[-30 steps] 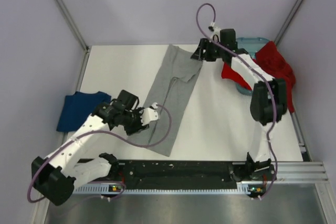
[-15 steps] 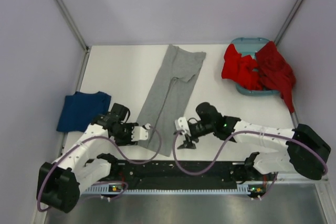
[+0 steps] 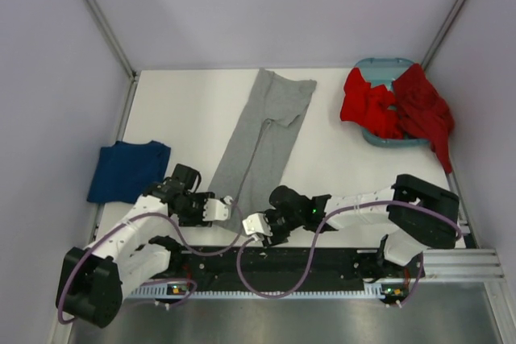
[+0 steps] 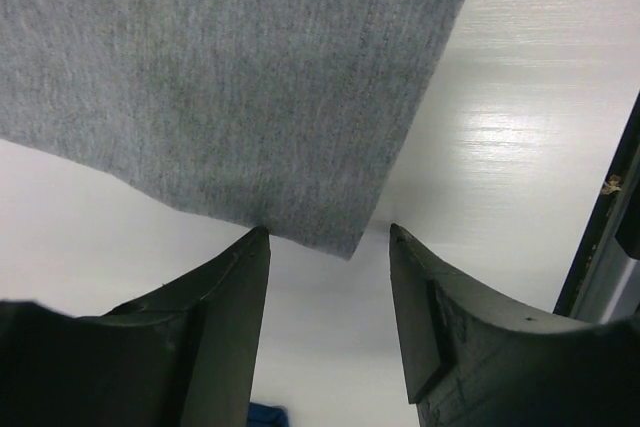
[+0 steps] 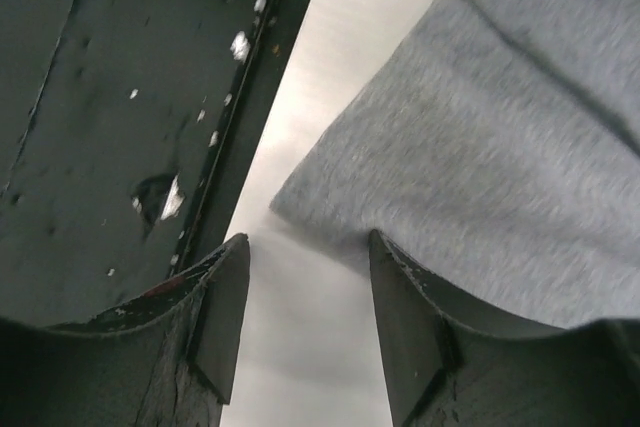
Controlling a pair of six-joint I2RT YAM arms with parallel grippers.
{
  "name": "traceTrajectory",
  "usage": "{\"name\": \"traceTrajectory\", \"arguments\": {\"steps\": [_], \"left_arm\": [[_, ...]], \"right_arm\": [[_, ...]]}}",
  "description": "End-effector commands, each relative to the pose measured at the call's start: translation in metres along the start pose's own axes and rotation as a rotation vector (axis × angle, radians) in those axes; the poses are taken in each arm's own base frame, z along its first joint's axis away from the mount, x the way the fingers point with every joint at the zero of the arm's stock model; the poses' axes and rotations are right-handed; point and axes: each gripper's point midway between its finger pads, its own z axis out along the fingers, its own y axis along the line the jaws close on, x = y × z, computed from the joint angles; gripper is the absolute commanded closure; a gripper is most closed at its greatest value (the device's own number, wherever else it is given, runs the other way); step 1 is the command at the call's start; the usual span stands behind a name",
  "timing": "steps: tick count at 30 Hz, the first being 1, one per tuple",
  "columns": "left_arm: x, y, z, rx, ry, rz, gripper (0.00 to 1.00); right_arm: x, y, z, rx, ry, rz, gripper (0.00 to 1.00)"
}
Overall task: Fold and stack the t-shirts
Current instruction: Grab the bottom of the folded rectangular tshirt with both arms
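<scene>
A heather grey t-shirt [image 3: 262,147], folded into a long strip, runs from the far middle of the table to the near edge. My left gripper [image 3: 225,204] stands open at its near left corner, and in the left wrist view that grey shirt corner [image 4: 340,232] lies just ahead of the open left gripper [image 4: 328,235]. My right gripper [image 3: 253,226] stands open at the near right corner, with the grey shirt hem [image 5: 300,202] just beyond the right gripper [image 5: 307,240]. A navy t-shirt [image 3: 127,168] lies folded at the left. Red t-shirts [image 3: 395,106] are heaped at the far right.
A teal basket [image 3: 385,64] holds the red heap at the far right corner. A black rail [image 3: 274,262] runs along the near table edge, right beside both grippers. Purple cables loop from both arms. Bare white table [image 3: 347,167] lies right of the grey shirt.
My right arm has swung from the grey shirt's far end by the basket to its near right corner. My left gripper has drawn back to the near left corner.
</scene>
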Motion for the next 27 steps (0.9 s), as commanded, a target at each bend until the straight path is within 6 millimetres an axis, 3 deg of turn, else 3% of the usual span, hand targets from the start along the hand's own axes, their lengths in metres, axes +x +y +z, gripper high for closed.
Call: {"name": "traceTrajectory", "arguments": {"steps": [1,5,7,10,17,21,24,26,27], "left_arm": [[0.008,-0.005,0.014,0.009,0.021,0.025,0.45],[0.009,-0.006,0.016,0.008,0.025,0.019,0.54],[0.008,-0.004,0.017,0.002,0.026,0.014,0.69],[0.008,-0.003,0.016,-0.001,0.03,0.009,1.0],[0.002,-0.003,0.005,0.013,0.03,-0.035,1.0],[0.002,-0.013,0.001,0.049,0.033,-0.048,1.0],[-0.001,-0.022,-0.002,0.082,0.023,-0.062,1.0],[-0.004,-0.028,-0.003,0.106,0.01,-0.067,1.0],[-0.005,-0.031,-0.003,0.119,0.006,-0.071,1.0]], "right_arm": [[-0.026,-0.022,0.017,0.073,-0.043,-0.029,0.48],[-0.025,-0.024,0.022,0.084,-0.026,-0.016,0.48],[-0.025,-0.019,0.022,0.063,-0.022,-0.031,0.48],[-0.025,-0.012,0.018,0.052,-0.008,-0.07,0.48],[-0.041,-0.022,0.013,0.103,-0.047,-0.066,0.48],[-0.046,-0.029,0.017,0.119,-0.055,-0.066,0.44],[-0.045,-0.024,0.023,0.09,-0.062,-0.07,0.44],[-0.043,-0.021,0.029,0.07,-0.057,-0.066,0.48],[-0.04,-0.02,0.033,0.058,-0.05,-0.058,0.56]]}}
